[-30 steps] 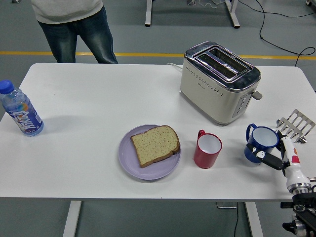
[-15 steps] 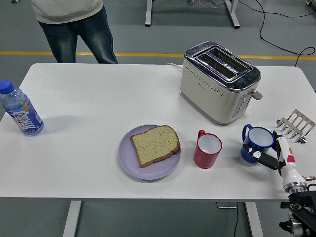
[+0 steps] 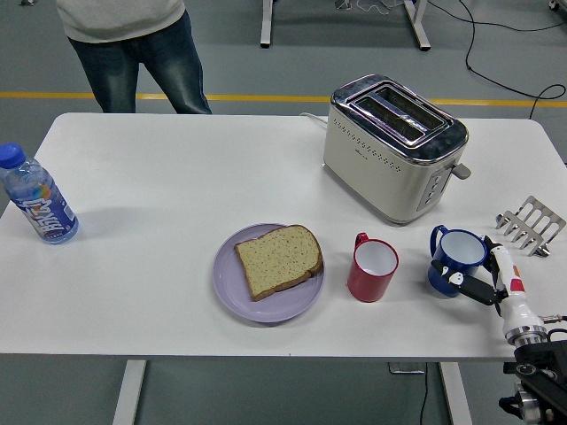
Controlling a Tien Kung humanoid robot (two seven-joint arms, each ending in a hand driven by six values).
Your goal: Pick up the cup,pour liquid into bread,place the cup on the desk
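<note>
A blue cup (image 3: 454, 255) with a white inside stands at the table's right front. My right hand (image 3: 487, 278) comes in from the lower right corner, with its white and black fingers (image 3: 507, 282) closed around the cup's right side. A red cup (image 3: 372, 268) stands to the left of the blue cup. A slice of bread (image 3: 278, 259) lies on a purple plate (image 3: 266, 310) left of the red cup. My left arm is out of view.
A cream toaster (image 3: 390, 146) stands behind the cups. A metal toast rack (image 3: 530, 224) sits at the right edge. A water bottle (image 3: 37, 205) stands at the far left. A person (image 3: 133, 44) stands beyond the table's far left side.
My right hand and the blue cup have shifted a little to the left, toward the red cup. Nothing else moved.
</note>
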